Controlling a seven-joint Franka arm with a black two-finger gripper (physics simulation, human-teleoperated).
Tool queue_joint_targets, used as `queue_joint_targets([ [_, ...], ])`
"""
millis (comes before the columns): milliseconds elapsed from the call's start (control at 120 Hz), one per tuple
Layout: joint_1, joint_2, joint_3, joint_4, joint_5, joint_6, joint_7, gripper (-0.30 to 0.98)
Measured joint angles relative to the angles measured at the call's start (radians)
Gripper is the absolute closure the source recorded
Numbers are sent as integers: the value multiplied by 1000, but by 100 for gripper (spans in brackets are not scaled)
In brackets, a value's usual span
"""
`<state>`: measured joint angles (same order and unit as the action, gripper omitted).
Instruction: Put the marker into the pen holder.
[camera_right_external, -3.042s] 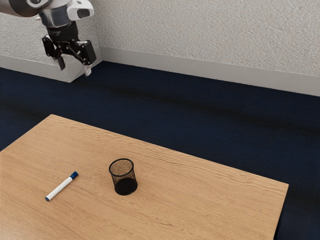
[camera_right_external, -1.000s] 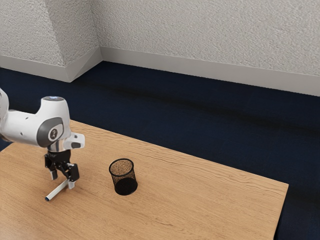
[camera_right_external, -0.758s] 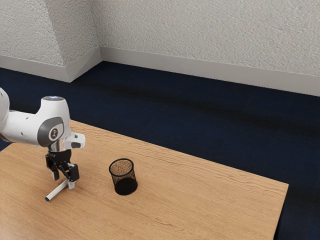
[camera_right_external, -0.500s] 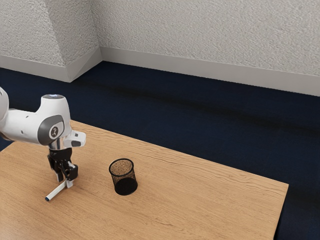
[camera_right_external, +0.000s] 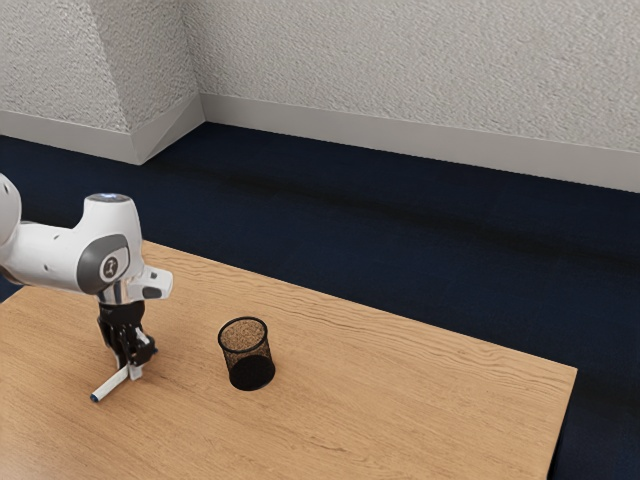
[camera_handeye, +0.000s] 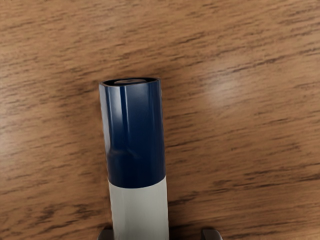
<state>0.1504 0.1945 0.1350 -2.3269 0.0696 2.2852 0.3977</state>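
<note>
My gripper (camera_right_external: 130, 368) is down at the table over the capped part of the white marker (camera_right_external: 108, 386), whose white barrel sticks out toward the exterior view's lower left. In the wrist view, the fingertips of my gripper (camera_handeye: 159, 234) straddle the white barrel just behind the blue cap of the marker (camera_handeye: 136, 135). One fingertip is against or very near the barrel, while a gap separates the other from it, so the gripper is open. The black mesh pen holder (camera_right_external: 251, 374) stands upright, apart from the marker, to its right in the exterior view.
The wooden table (camera_right_external: 400, 400) carries the marker and holder. Its far edge runs diagonally behind them, with dark blue floor (camera_right_external: 400, 240) and a pale textured wall (camera_right_external: 400, 60) beyond.
Over the last three seconds my arm came down from high above to the marker. In the last second the fingers drew closer together around it. The pen holder has not moved.
</note>
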Motion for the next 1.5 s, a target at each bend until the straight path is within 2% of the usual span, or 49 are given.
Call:
queue_joint_targets([
  [167, 0, -2, 0, 1, 3, 0, 4, 69],
  [375, -2, -3, 0, 1, 18, 4, -7, 77],
  [708, -13, -117, -20, 2, 48, 56, -30, 79],
  [1067, -181, -192, -117, 169, 59, 225, -55, 79],
  [1250, -253, -261, -154, 77, 54, 371, -94, 79],
  [1375, -179, -313, -154, -18, 49, 436, -129, 79],
  [1500, -170, -313, -176, -41, 45, 473, -161, 79],
])
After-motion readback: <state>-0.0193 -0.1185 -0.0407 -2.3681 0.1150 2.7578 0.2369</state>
